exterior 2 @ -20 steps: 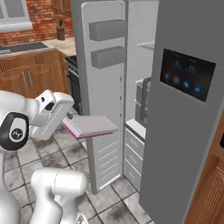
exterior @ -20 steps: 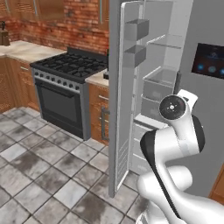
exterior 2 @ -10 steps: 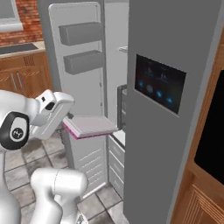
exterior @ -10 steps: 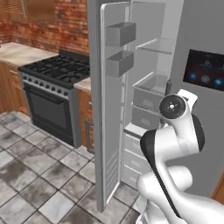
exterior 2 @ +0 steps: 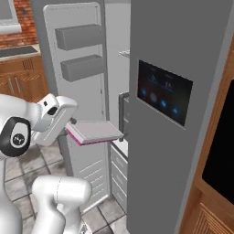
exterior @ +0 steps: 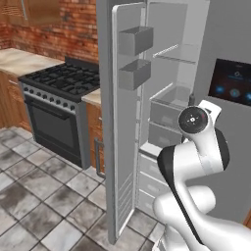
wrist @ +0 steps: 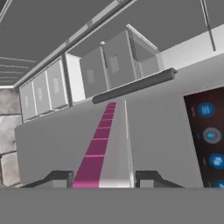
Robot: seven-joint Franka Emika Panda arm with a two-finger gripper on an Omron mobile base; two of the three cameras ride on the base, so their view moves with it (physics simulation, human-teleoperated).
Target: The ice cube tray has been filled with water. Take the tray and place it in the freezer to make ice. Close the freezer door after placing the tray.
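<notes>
Jaws pinching the ice cube tray [exterior 2: 94, 132] by its near short end; we see both dark fingertips [wrist: 151, 176] flanking the slab in the hand view, closed tight on its edges. We mark the gripper [wrist: 101, 180] at the bottom of that view, tray running away from it edge-on, with a magenta band along one face. In the right base view we see the tray held level, off the floor, just in front of the open freezer [exterior: 172, 98], its far end pointing toward the opening and near the handle of the right-hand door [exterior 2: 178, 114]. Tray not yet on any shelf; it sits outside the compartment, between the freezer door [exterior: 126, 122] on the left and the right-hand door with the black panel [exterior 2: 163, 91] and blue lights.

We see the freezer door swung wide open, two box bins [exterior: 135, 40] on its inner face, one above the other. Inside we note pale shelves and clear drawers [exterior: 169, 105]. Left of the freezer stands a black-fronted oven range [exterior: 56, 105] with a narrow worktop [exterior: 92, 97] beside it, brick wall [exterior: 59, 29] behind, grey tiled floor [exterior: 39, 201] below. We see the white arm [exterior: 196, 162] rising at lower right of the left base view.
</notes>
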